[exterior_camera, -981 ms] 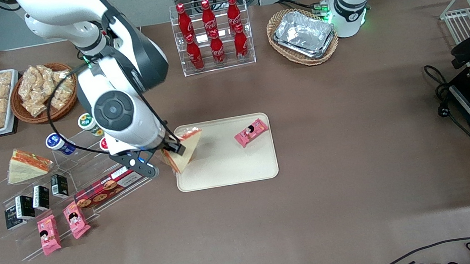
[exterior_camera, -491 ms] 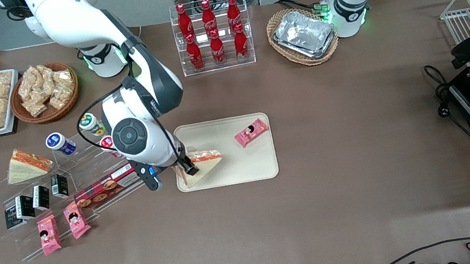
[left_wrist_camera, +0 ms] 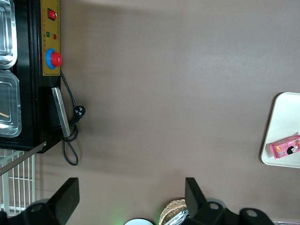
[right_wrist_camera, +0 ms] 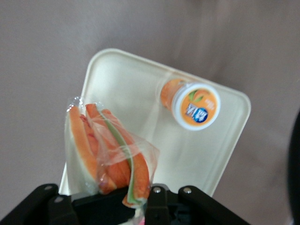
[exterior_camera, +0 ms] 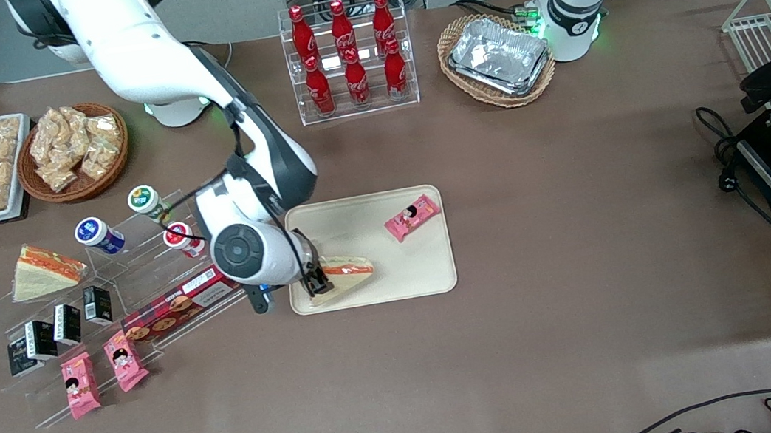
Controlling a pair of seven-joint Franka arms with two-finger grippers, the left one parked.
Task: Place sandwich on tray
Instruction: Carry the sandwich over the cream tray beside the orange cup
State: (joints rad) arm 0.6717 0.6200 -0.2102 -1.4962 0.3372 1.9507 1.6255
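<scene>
One sandwich (exterior_camera: 346, 274), a clear-wrapped wedge with an orange filling band. It overlaps the tray (exterior_camera: 363, 213) at the tray's 7 o'clock corner as seen from the front camera, with the filling edge facing 12 o'clock and the point toward 3 o'clock. Whether it rests on the tray floor or hangs above it cannot be told.

One gripper (exterior_camera: 317, 282), on the working arm. It is at the sandwich's 9 o'clock end, with its fingers clamped on the wedge's broad end. The wrist view shows the wrapped layers pinched between them.

One pink snack pack (exterior_camera: 413, 216), on the tray, at 2 o'clock from the sandwich and well apart from it.

One second sandwich wedge (exterior_camera: 44, 270), on the clear display rack toward the working arm's end of the table.
</scene>
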